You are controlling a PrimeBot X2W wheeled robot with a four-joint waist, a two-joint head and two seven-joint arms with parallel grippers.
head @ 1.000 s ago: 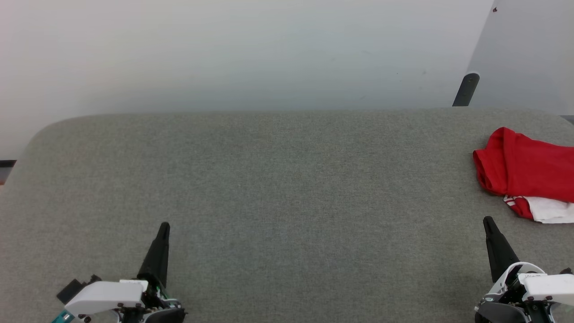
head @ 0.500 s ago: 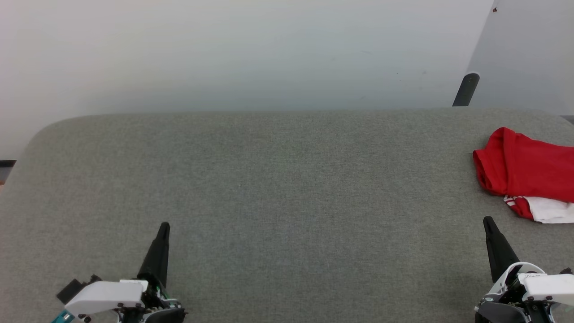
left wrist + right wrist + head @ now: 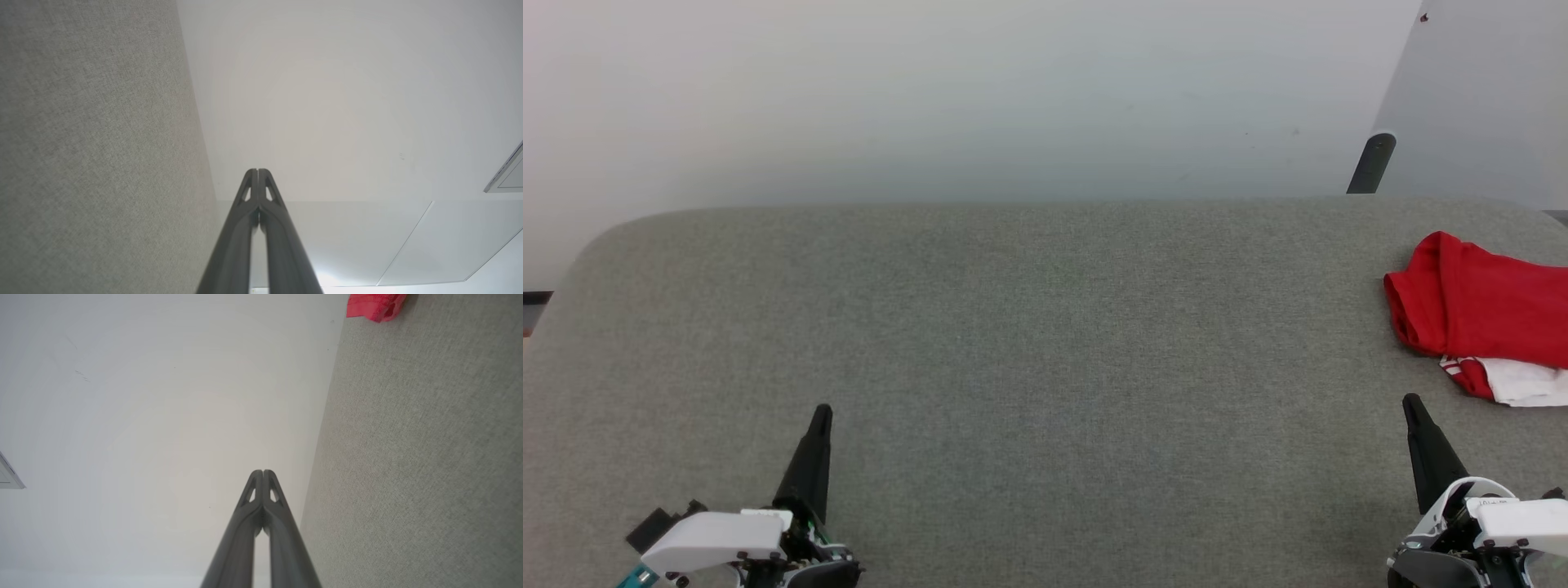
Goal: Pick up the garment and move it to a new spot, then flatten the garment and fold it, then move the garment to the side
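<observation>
Lying folded far right — garment (image 3: 1478, 306); left tool (image 3: 822, 413), right tool (image 3: 1411, 403) closed.

In front of you is a wide table (image 3: 1029, 327) covered with grey woven fabric; its far corners are rounded. Behind it you see a plain pale wall (image 3: 931, 98), and the light on it is soft and even. At the far right a dark post (image 3: 1372, 163) stands just behind the table edge, beside a slanted grey panel (image 3: 1478, 98).
</observation>
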